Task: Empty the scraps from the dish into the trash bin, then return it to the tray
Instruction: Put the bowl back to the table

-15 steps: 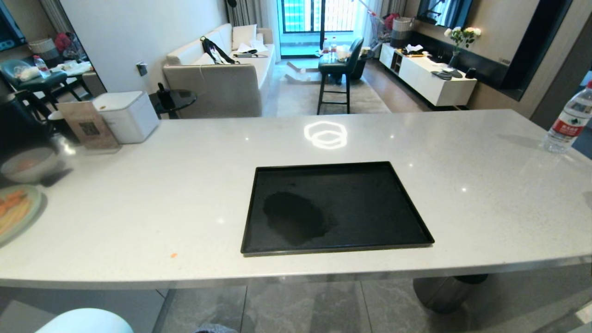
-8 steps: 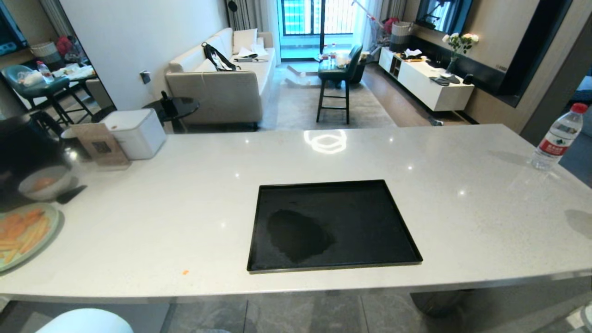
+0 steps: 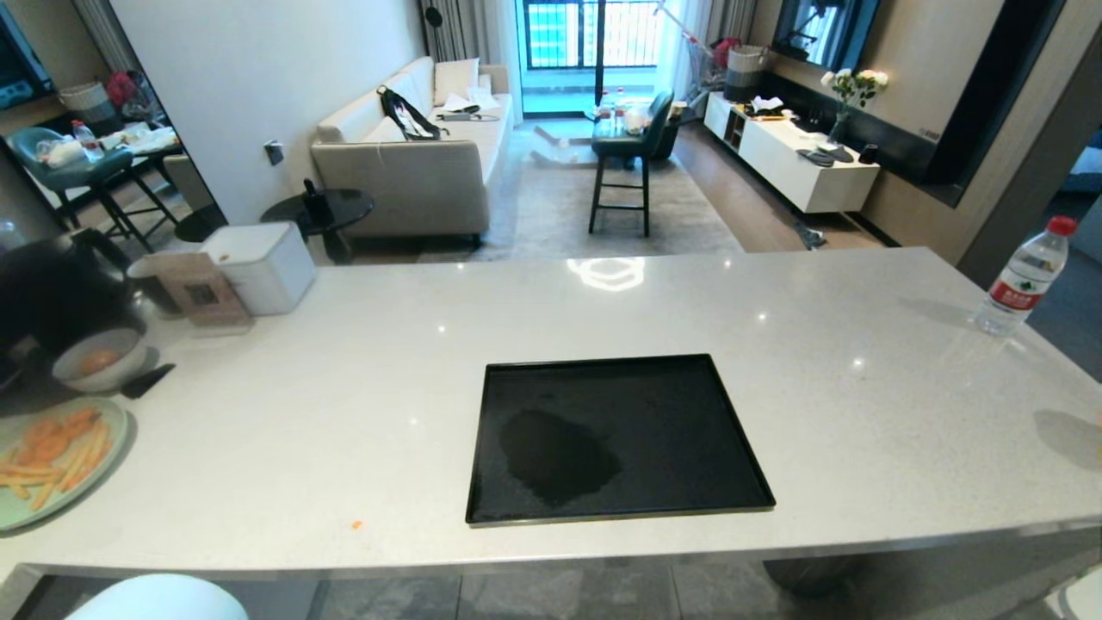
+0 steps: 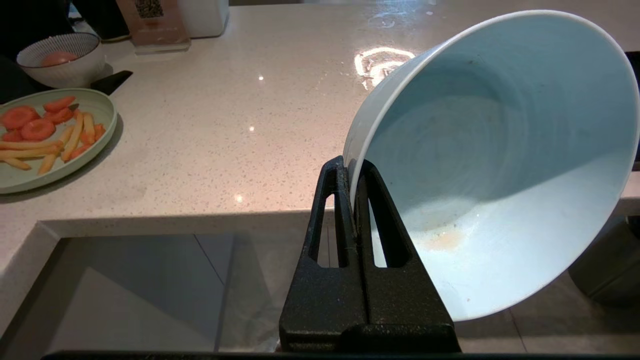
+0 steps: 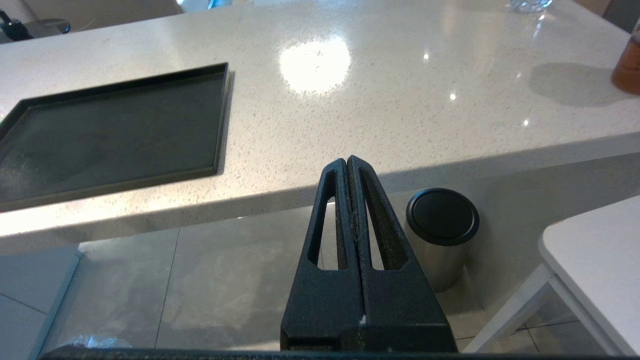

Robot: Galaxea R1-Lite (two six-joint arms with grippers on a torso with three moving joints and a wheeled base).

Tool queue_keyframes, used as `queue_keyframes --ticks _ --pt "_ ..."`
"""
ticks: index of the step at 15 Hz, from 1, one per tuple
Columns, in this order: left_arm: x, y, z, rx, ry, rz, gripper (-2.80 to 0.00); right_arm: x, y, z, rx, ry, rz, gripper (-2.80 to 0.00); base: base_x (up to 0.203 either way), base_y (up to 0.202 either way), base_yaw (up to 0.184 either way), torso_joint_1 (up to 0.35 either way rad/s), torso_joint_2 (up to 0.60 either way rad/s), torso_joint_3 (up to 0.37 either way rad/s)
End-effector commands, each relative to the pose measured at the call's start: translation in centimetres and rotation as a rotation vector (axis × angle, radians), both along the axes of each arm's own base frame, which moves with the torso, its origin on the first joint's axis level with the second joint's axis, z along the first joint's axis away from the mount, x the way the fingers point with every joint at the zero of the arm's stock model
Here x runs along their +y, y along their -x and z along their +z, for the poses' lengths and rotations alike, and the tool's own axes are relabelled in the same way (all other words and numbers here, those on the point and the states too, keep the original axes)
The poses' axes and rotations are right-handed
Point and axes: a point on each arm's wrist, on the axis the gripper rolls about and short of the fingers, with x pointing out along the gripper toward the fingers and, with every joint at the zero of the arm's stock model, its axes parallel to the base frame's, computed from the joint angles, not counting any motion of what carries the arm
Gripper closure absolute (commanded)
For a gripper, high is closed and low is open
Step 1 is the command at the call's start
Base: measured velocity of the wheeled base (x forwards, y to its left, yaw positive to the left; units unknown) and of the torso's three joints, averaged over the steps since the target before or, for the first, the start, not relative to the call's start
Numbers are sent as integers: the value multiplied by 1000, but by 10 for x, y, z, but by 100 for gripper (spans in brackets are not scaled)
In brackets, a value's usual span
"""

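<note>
Pale stone counter (image 3: 344, 413) fills my view, the tray (image 3: 616, 435) bare upon it; beside the counter's edge my left gripper (image 4: 352, 172) pinches the dish (image 4: 495, 160) rim, my right gripper (image 5: 347, 165) closed on nothing.

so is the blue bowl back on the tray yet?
No, the black tray lies bare on the counter, and the blue bowl is clamped by its rim in the left gripper, tilted, off the counter's edge.

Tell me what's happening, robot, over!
Left gripper shut on the bowl, bowl tilted, a small smear of food inside. Right gripper shut, empty. Tray bare on the counter; nothing in the way.
</note>
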Motion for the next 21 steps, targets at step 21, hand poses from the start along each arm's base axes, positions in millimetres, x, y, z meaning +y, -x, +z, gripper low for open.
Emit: queue_keyframes --ticks 21 --pt "0 0 0 1 9 2 0 0 0 0 -1 -4 0 0 0 0 0 9 -19 -12"
